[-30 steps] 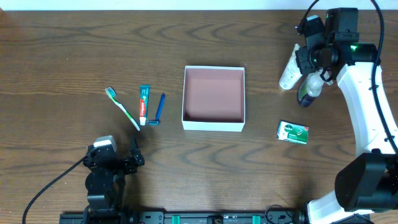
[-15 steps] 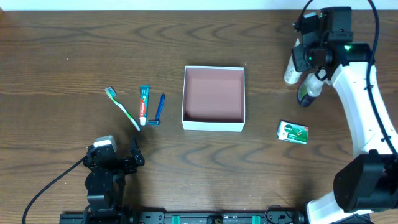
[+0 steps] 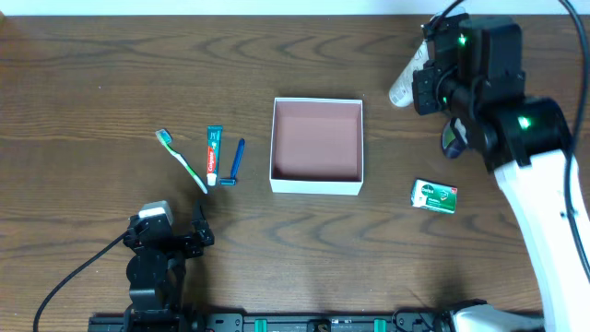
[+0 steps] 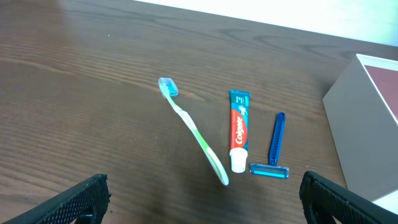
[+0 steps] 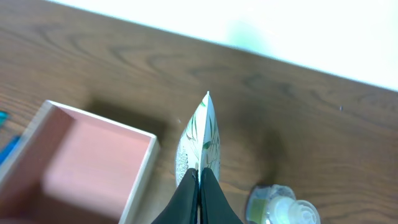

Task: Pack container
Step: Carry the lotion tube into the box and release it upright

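Note:
The container, a square white-walled box with a pinkish-brown floor, sits mid-table; it also shows in the right wrist view and the left wrist view. My right gripper is shut on a white tube with green print, held above the table to the right of the container's far corner; the tube also shows in the right wrist view. My left gripper is open and empty near the front left. A toothbrush, toothpaste and blue razor lie ahead of it.
A small clear bottle lies on the table under my right arm, also in the right wrist view. A green soap packet lies right of the container. The table's far edge is close behind my right gripper.
My right gripper has lifted the white tube off the table and carried it left and back, toward the container's far right corner. The left arm has not moved.

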You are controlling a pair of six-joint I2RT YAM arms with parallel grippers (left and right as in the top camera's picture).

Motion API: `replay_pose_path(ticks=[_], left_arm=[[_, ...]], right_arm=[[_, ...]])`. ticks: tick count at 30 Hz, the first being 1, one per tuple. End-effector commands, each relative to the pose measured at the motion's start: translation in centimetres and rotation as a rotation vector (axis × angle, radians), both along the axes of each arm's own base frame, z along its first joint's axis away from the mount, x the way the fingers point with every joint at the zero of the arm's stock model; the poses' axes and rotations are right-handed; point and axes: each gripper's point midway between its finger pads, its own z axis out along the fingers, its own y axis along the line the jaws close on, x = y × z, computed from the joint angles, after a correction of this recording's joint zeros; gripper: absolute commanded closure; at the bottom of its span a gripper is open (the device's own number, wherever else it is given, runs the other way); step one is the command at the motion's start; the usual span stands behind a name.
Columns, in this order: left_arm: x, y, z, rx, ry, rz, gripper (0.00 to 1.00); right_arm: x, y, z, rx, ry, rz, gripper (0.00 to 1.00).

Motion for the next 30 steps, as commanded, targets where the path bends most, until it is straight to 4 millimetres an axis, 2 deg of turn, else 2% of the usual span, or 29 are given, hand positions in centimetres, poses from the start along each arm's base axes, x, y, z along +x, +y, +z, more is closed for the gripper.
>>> replay_pose_path(ticks=[1,5,13,20,30], left_arm=[[-0.1,0.4,-0.9,0.018,0.019,0.015,0.02],[-0.1,0.4,-0.9,0.018,0.019,0.015,0.02],[-0.1,0.4,-0.9,0.018,0.019,0.015,0.02],[-0.1,0.4,-0.9,0.018,0.019,0.015,0.02],[-0.1,0.4,-0.9,0.018,0.019,0.015,0.02]], right_arm=[[-1.6,1.6,4.4,0.098,-0.099,-0.006,0.99],[-2.6,4.5,3.9,0.155,-0.062,0.037,0.99],[-2.2,9.1,-0.5,0.157,0.073,0.086,0.99],[-1.3,10.0,-5.9,0.103,0.224,0.059,0.99],[1.5,10.6,-10.2,0.052,0.269,0.025,0.99]])
